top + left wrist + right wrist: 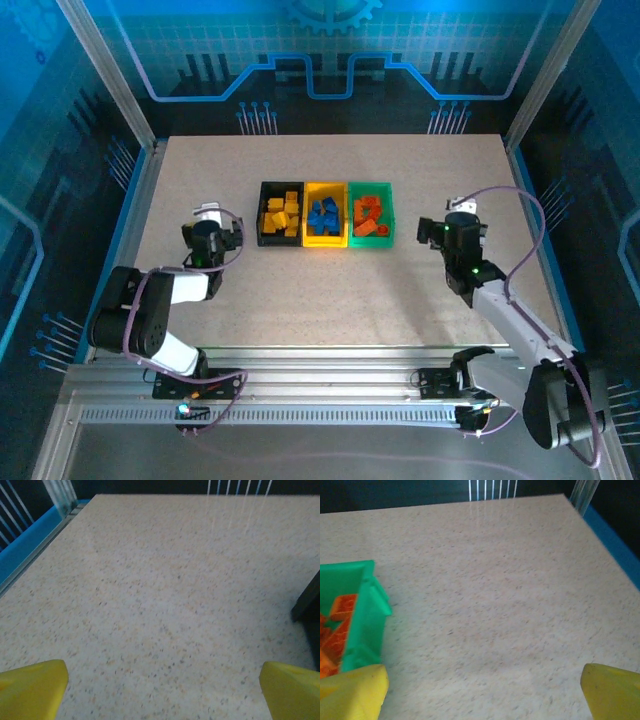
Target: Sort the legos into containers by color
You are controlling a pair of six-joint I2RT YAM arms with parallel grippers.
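The three containers stand joined in one row on the table [330, 300], and I take the yellow bin [326, 242] in the centre as reference: the black bin [280, 242] touches it on its left and the green bin [370, 243] touches it on its right. All the legos that I can see lie inside: yellow bricks [283, 213] in the black bin, blue bricks [323, 215] in the yellow bin, orange-red bricks [368, 218] in the green bin, so the sorting looks finished to me. The left gripper [162, 682] hovers to the left of the yellow bin, beyond the black one, its jaws wide apart with nothing between them. The right gripper [485, 685] hovers to the right, just past the green bin, also spread wide and empty. The danger I see is a careless sweep of either arm toward the yellow bin: the bins look light, so a finger could catch a wall, push or tip the whole row, and the heaped bricks could spill and mix. Another risk is confusion, because the yellow bricks are not in the yellow bin. I can read no brand, label or writing; the back wall [320, 60] carries a gear drawing and bright lines, no letters.
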